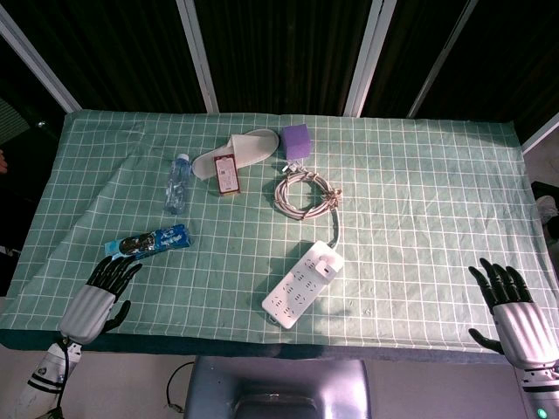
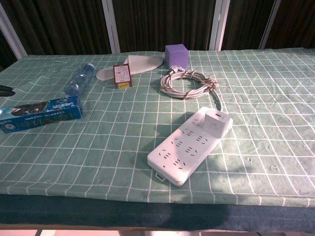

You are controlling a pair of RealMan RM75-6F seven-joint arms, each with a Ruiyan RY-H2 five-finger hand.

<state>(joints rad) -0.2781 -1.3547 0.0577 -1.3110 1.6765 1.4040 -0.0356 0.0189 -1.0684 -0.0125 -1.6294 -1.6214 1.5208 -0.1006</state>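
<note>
My left hand [image 1: 100, 295] hovers at the table's front left corner, fingers spread and holding nothing. Its fingertips lie just short of a blue biscuit packet [image 1: 147, 242] [image 2: 39, 114]. My right hand [image 1: 511, 305] hovers at the front right edge, also empty with fingers apart and nothing near it. A white power strip [image 1: 303, 281] [image 2: 192, 143] lies diagonally in the front middle, with a white plug block [image 1: 325, 262] [image 2: 217, 122] seated at its far end. Its cord runs back to a coiled cable [image 1: 301, 192] [image 2: 189, 83]. Only my left hand's fingertips show in the chest view.
A green checked cloth [image 1: 419, 201] covers the table. At the back lie a clear water bottle [image 1: 178, 183] [image 2: 79, 78], a small red box [image 1: 227, 173] [image 2: 122, 75], a white slipper [image 1: 238, 150] [image 2: 138, 65] and a purple cube [image 1: 297, 140] [image 2: 176, 55].
</note>
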